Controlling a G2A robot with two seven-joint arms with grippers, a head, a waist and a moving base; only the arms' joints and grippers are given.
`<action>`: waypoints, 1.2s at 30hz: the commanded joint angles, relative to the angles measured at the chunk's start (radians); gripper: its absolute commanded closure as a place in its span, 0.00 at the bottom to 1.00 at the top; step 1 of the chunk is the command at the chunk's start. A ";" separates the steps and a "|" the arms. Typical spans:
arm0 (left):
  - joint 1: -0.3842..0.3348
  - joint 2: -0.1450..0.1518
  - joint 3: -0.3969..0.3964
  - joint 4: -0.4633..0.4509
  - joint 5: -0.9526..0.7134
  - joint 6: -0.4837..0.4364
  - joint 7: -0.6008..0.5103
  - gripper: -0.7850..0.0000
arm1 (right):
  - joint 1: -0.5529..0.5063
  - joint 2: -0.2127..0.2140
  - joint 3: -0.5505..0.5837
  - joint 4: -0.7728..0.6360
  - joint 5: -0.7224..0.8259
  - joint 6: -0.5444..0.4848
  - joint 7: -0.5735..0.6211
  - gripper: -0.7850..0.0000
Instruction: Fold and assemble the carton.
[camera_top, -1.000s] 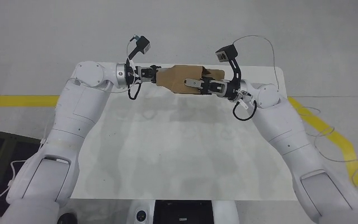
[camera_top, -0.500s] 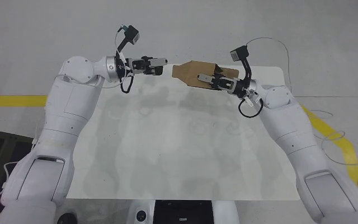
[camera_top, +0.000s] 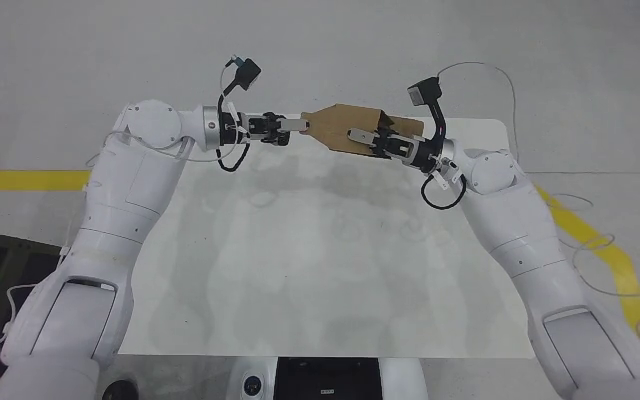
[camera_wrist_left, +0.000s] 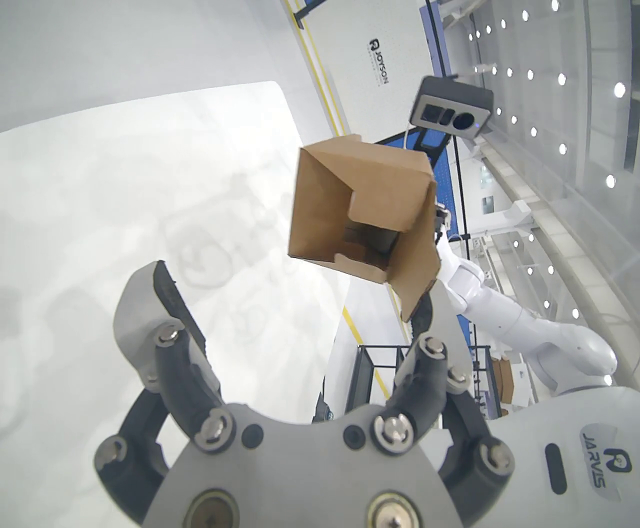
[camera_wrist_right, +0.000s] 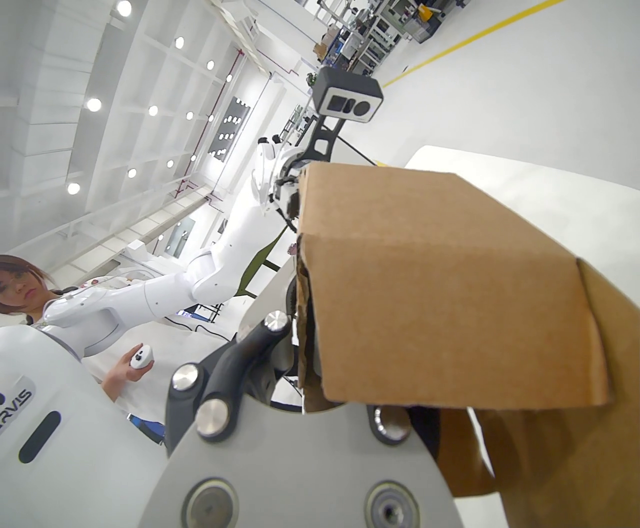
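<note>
As right claw (camera_top: 358, 137) grips carton (camera_top: 338, 122), left claw (camera_top: 298, 126) adjoins.

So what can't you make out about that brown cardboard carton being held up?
Brown cardboard carton interior: left wrist view, shadow and an inner flap hide the far end.
Right gripper contact: right wrist view, the carton's wall covers it.
Left gripper touching the lower flap or not: left wrist view, flap overlaps one finger.

We lose most of the right pincer (camera_top: 358, 136) behind the brown cardboard carton (camera_wrist_right: 440, 300), itself cut by the picture's edge. Its flap hides one fingertip of the left pincer (camera_wrist_left: 292, 295); whether they touch, we cannot tell.
</note>
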 joint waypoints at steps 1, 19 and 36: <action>0.000 0.002 -0.003 0.003 -0.001 0.012 -0.003 0.00 | -0.003 -0.002 -0.001 -0.011 0.014 0.002 0.009 1.00; 0.019 -0.003 0.012 -0.022 -0.070 0.009 -0.032 0.00 | -0.004 -0.025 -0.022 -0.062 0.114 -0.006 0.064 1.00; 0.020 -0.017 0.034 -0.033 -0.145 0.001 -0.031 0.00 | 0.006 -0.042 -0.024 -0.053 0.173 -0.015 0.122 1.00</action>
